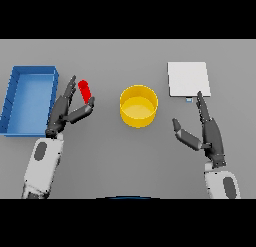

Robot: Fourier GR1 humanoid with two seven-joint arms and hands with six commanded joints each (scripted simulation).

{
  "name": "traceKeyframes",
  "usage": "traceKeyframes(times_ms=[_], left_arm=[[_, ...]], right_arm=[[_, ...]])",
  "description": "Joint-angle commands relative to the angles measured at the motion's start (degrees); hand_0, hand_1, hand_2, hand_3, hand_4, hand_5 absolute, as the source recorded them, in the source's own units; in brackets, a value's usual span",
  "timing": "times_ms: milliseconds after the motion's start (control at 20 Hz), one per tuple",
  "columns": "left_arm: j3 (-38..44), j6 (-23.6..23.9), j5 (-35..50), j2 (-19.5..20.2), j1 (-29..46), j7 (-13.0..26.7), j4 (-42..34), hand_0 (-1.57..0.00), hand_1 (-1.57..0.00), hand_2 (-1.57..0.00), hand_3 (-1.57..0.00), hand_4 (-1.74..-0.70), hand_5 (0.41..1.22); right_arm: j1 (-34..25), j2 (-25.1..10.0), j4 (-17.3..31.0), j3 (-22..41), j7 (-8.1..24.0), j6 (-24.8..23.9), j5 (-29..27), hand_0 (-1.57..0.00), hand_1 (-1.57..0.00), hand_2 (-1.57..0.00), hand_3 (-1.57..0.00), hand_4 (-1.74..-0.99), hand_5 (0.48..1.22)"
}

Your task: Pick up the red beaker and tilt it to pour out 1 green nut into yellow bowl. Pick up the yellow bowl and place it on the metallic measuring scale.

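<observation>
Where the grey tabletop (125, 156) reaches its far left, a blue bin (29, 98) with raised walls sits with its open side up. Just right of the bin, the left robot hand (64, 113) comes up from the lower edge on a white and grey arm. Its fingers are stretched toward the red beaker (85, 91), with the thumb spread out to the right below it. The beaker stands upright between the fingers and the thumb; whether they touch it cannot be told, and the fingers are not wrapped round it, so this robot hand is released. Near the middle of the tabletop stands the yellow bowl (138, 106), upright, well apart from the beaker and from both robot hands. Further right and a little farther back lies the scale (188, 79), a pale square plate with a small mark at its near edge. Below it the right robot hand (210, 133) holds its fingers straight, pointing up toward the scale's near edge, thumb spread to the left, grasping nothing.
</observation>
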Motion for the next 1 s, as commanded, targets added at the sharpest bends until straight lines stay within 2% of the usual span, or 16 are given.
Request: traceKeyframes(times_ms=[0, 100, 200, 300, 450, 550, 650, 750, 850, 900, 950], left_arm=[[0.21, 0.0, 0.01, -0.18, -0.52, -0.97, 1.56, 0.0, 0.0, 0.0, 0.0, -1.28, 0.68], [0.36, 0.48, -0.43, -0.45, -1.86, -1.67, 3.63, 0.0, 0.0, 0.0, 0.0, -1.29, 0.685], [0.59, 0.9, -0.73, -0.95, -4.37, -1.72, 6.21, 0.0, 0.0, 0.0, 0.0, -1.3, 0.689], [0.94, 1.14, -1.17, -0.68, -6.54, -1.68, 8.6, 0.0, 0.0, 0.0, 0.0, -1.3, 0.69], [1.83, 1.19, -0.9, -0.63, -9.02, -1.84, 11.71, 0.0, 0.0, 0.0, 0.0, -1.29, 0.683], [2.46, 1.57, -0.89, -0.65, -10.59, -2.16, 13.89, 0.0, 0.0, 0.0, 0.0, -1.29, 0.683], [2.83, 1.26, -0.42, -1.16, -11.68, -3.84, 15.42, 0.0, 0.0, 0.0, 0.0, -1.31, 0.688], [3.85, 0.84, 0.25, -0.91, -13.37, -5.31, 17.76, 0.0, 0.0, 0.0, 0.0, -1.33, 0.695], [4.46, 1.34, 0.62, -1.64, -13.68, -6.67, 19.37, 0.0, 0.0, 0.0, 0.0, -1.35, 0.704], [5.2, 1.6, 1.34, -1.97, -13.94, -7.66, 19.82, 0.0, -0.03, -0.07, -0.03, -1.38, 0.724], [5.58, 2.19, 1.59, -2.61, -14.18, -8.34, 20.6, -0.12, -0.15, -0.18, -0.12, -1.41, 0.75]], right_arm=[[-0.38, -0.31, 0.69, -0.66, 0.41, 0.2, -0.65, 0.0, 0.0, 0.0, 0.0, -1.267, 0.635], [0.58, -0.76, -0.39, -0.68, -0.7, 0.57, -0.93, 0.0, 0.0, 0.0, 0.0, -1.269, 0.638], [-0.5, -0.9, 0.77, -1.01, 0.35, 0.8, -1.2, 0.0, 0.0, 0.0, 0.0, -1.27, 0.642], [-0.29, -1.01, 0.93, -0.97, -0.7, 0.59, -0.81, 0.0, 0.0, 0.0, 0.0, -1.271, 0.646], [-0.38, -0.07, 0.47, -0.51, 0.29, 0.53, -1.01, 0.0, 0.0, 0.0, 0.0, -1.269, 0.642], [0.3, -0.3, -0.07, -0.55, -0.39, 0.64, -1.09, 0.0, 0.0, 0.0, 0.0, -1.265, 0.638], [-0.71, -0.74, -0.19, -1.07, 1.16, 0.52, -1.26, 0.0, 0.0, 0.0, 0.0, -1.269, 0.64], [0.31, -0.65, -0.73, -0.56, 0.27, 0.45, -0.72, 0.0, 0.0, 0.0, 0.0, -1.264, 0.64], [-0.22, -0.83, -0.22, -0.95, 1.04, 0.26, -0.76, 0.0, 0.0, 0.0, 0.0, -1.261, 0.641], [0.01, -0.45, -0.02, -0.74, 0.59, 0.07, -0.6, 0.0, 0.0, 0.0, 0.0, -1.259, 0.642], [-0.42, -0.48, 0.65, -0.78, 0.82, 0.28, -0.68, 0.0, 0.0, 0.0, 0.0, -1.26, 0.642]])
